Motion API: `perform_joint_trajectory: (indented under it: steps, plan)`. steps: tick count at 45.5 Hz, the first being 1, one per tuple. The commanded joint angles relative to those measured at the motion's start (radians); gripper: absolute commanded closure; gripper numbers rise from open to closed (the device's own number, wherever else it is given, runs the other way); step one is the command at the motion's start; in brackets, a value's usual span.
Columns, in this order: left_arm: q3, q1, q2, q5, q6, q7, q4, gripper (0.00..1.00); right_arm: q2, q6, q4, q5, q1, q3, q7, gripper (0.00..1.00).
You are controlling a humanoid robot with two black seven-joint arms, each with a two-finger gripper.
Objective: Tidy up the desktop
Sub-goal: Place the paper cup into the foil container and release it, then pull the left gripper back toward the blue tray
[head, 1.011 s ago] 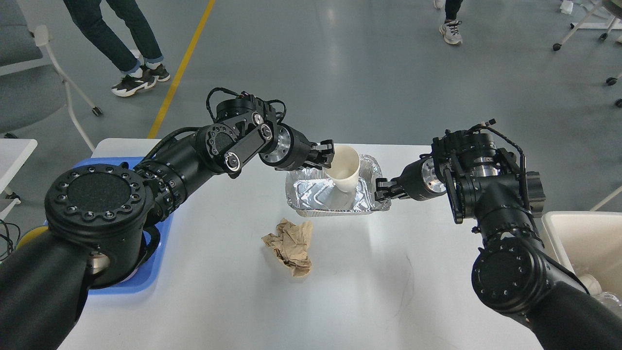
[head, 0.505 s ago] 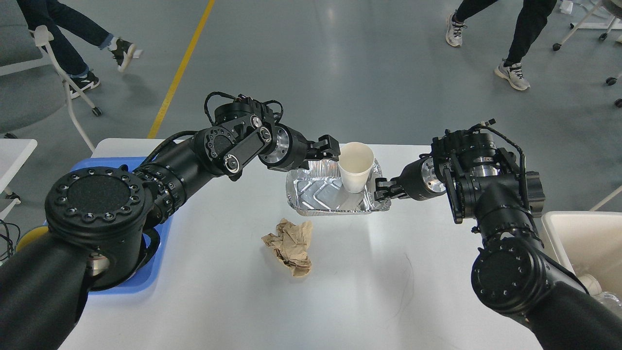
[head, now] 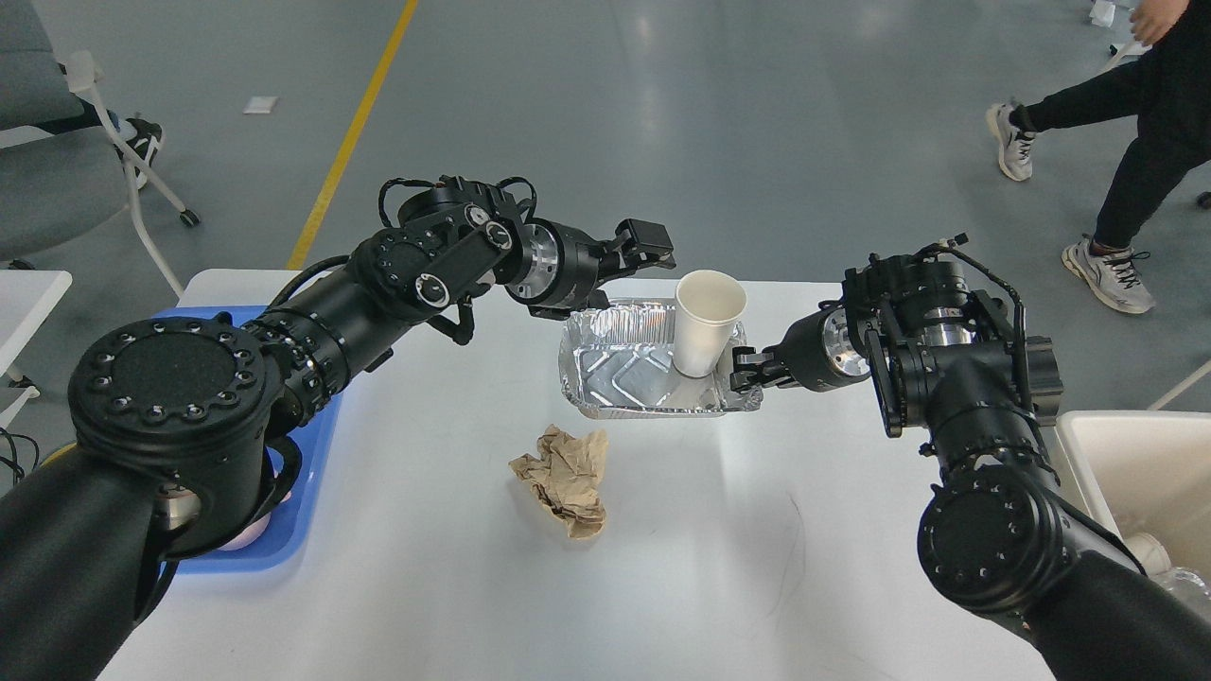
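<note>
Paper cup [head: 706,322] upright in foil tray [head: 615,364]; right claw [head: 741,370] grips tray rim.

place: lab or workshop hall | evidence: grey floor [head: 719,123], yellow floor line [head: 355,132], wheeled chair [head: 57,123]
</note>
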Motion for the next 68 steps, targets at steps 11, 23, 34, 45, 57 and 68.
perform_joint_trajectory:
  steps: [11, 23, 34, 45, 57, 68]
  plan:
    - [-0.089, 0.063, 0.115, -0.003, -0.016, -0.444, 0.0, 0.03, -0.003, -0.007, 0.0, 0.002, -0.005, 0.002, 0.0, 1.0]
    - [-0.035, 0.17, 0.287, 0.029, -0.139, -0.462, -0.003, 0.03, -0.009, -0.009, -0.002, 0.005, -0.002, 0.005, 0.0, 1.0]
    - [0.131, 0.173, 0.525, 0.041, -0.255, -0.498, -0.015, 0.03, -0.002, -0.016, 0.0, 0.005, -0.005, 0.005, 0.0, 1.0]
    - [0.223, 0.184, 0.704, 0.216, -0.251, -0.766, -0.14, 0.03, -0.003, -0.019, 0.0, 0.005, -0.003, 0.006, 0.0, 1.0]
    - [0.221, 0.213, 0.887, 0.36, -0.013, -0.845, -0.55, 0.03, -0.003, -0.021, -0.002, 0.005, -0.005, 0.006, 0.0, 1.0]
    - [0.183, 0.205, 1.134, 0.394, 0.061, -0.687, -0.87, 0.03, -0.002, -0.021, -0.002, 0.005, -0.003, 0.006, 0.0, 1.0]
